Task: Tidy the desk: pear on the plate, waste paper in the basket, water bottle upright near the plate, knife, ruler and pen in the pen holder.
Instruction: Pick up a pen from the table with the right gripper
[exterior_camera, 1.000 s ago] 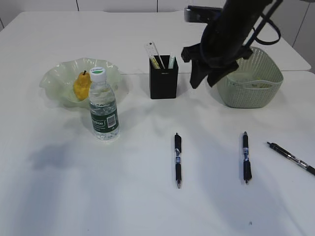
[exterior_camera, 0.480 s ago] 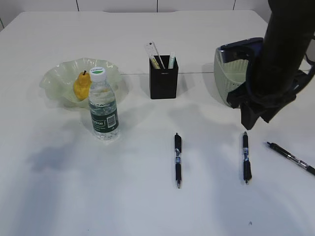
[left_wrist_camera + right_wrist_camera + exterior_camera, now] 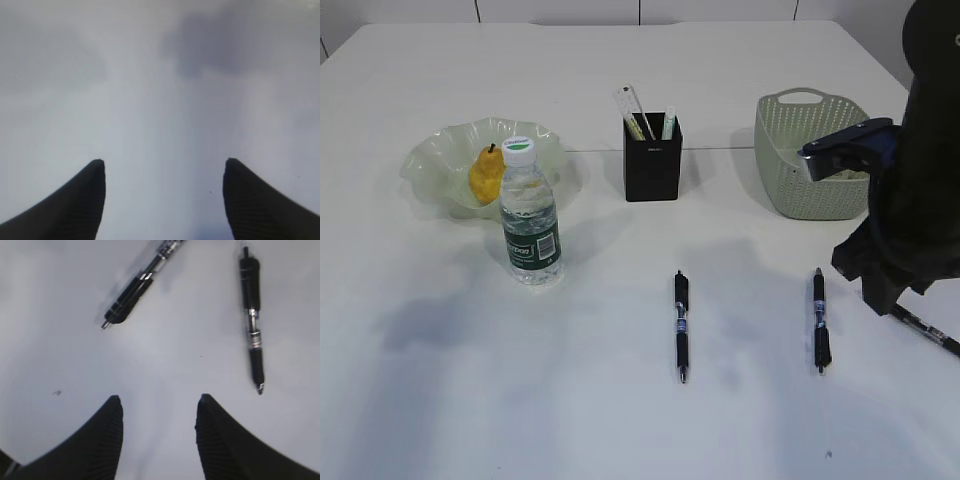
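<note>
The pear [image 3: 485, 176] lies in the wavy pale green plate [image 3: 428, 160]. The water bottle [image 3: 531, 215] stands upright just in front of the plate. The black pen holder [image 3: 652, 162] holds the ruler [image 3: 631, 106] and another pale item. Three black pens lie on the table: a middle one [image 3: 681, 326], a right one [image 3: 819, 320] and a far-right one [image 3: 930, 334], partly hidden by my right arm. My right gripper [image 3: 878, 293] [image 3: 159, 402] is open and empty, above the table near two pens [image 3: 136, 286] [image 3: 253, 325]. My left gripper [image 3: 163, 162] is open and empty. No waste paper shows.
The sage green basket [image 3: 807, 150] stands at the back right, behind my right arm; its inside is partly visible. The left wrist view shows only bare white table. The table's back edge runs behind the pen holder.
My right arm has swung from above the pen holder and basket to the right and forward, and now hangs low over the far-right pen. Nothing else has moved.
</note>
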